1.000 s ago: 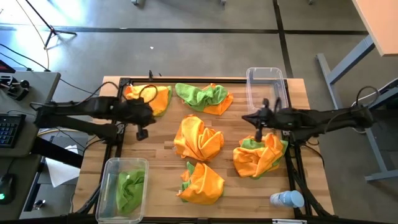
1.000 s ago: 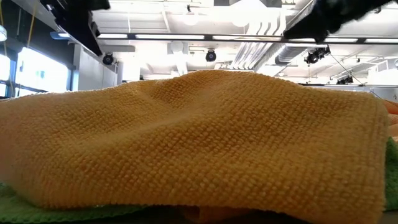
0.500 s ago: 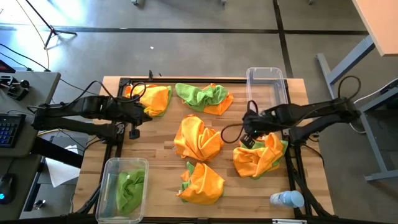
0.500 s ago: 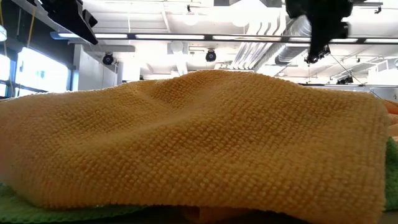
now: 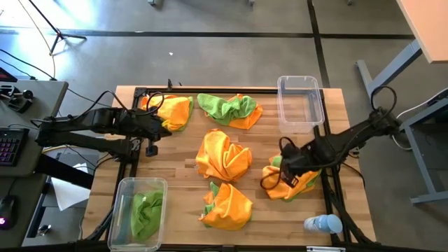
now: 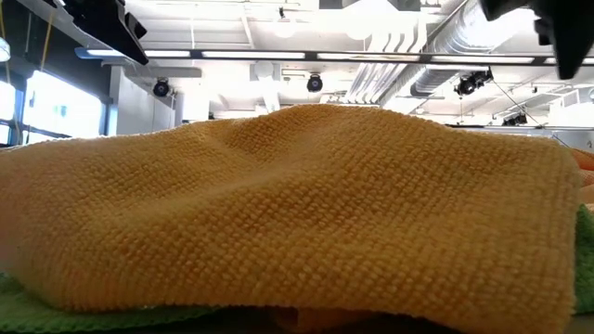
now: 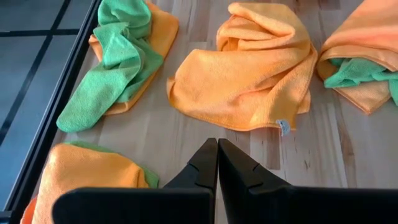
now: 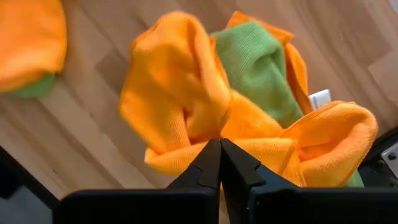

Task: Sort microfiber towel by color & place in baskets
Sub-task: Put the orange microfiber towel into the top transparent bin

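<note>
Orange and lime green microfiber towels lie in several piles on the wooden table: far left [image 5: 169, 110], far middle [image 5: 227, 108], centre [image 5: 222, 155], near centre [image 5: 227, 204] and right [image 5: 294, 178]. One clear basket [image 5: 301, 103] stands empty at the far right. The other [image 5: 140, 210], at the near left, holds a green towel. My right gripper [image 5: 285, 168] is shut, right over the right pile's orange towel [image 8: 186, 93]. My left gripper [image 5: 162, 127] is shut and empty above bare wood [image 7: 217, 146], beside the far left pile. My right gripper's shut fingertips [image 8: 211, 155] point down at a fold of the orange towel [image 8: 249, 146] in the right pile. I cannot tell whether they touch it. No cloth shows between the fingers.
A small clear bottle with a blue cap [image 5: 323, 224] lies at the near right corner. In the low view an orange towel [image 6: 278, 213] fills about the lower two thirds of the picture. Bare wood shows between the piles.
My right gripper has gone from beside the far right basket toward the table's near edge and down, and now stands over the right pile. My left gripper has hardly moved. The towels have not moved.
</note>
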